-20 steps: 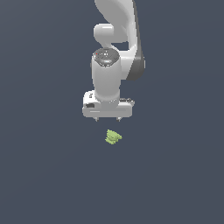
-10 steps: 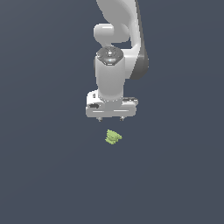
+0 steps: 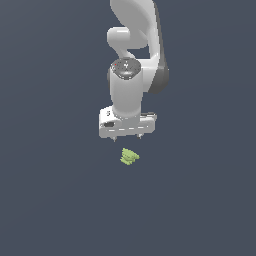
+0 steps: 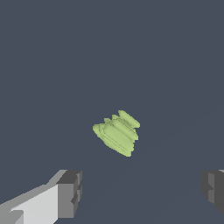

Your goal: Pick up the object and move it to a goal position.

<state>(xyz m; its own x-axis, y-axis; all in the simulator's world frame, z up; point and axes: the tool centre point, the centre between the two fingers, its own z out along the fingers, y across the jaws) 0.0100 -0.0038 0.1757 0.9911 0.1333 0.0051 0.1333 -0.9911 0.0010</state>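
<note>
The object [image 3: 129, 157] is a tiny yellow-green lump with ridged layers, lying on the dark grey surface. My white gripper [image 3: 127, 136] hangs just above it, a little toward the arm's side, with a small gap between fingertips and object. Both fingers are spread wide, so the gripper is open and holds nothing. In the wrist view the object [image 4: 117, 132] lies ahead of the two grey fingertips [image 4: 70, 193], roughly centred between them and touching neither.
The plain dark grey surface [image 3: 50, 200] stretches all around the object. The white arm [image 3: 135, 45] rises behind the gripper. No goal marker shows in either view.
The gripper has moved lower and slightly toward the exterior view's right, closing on the object. The object has not moved.
</note>
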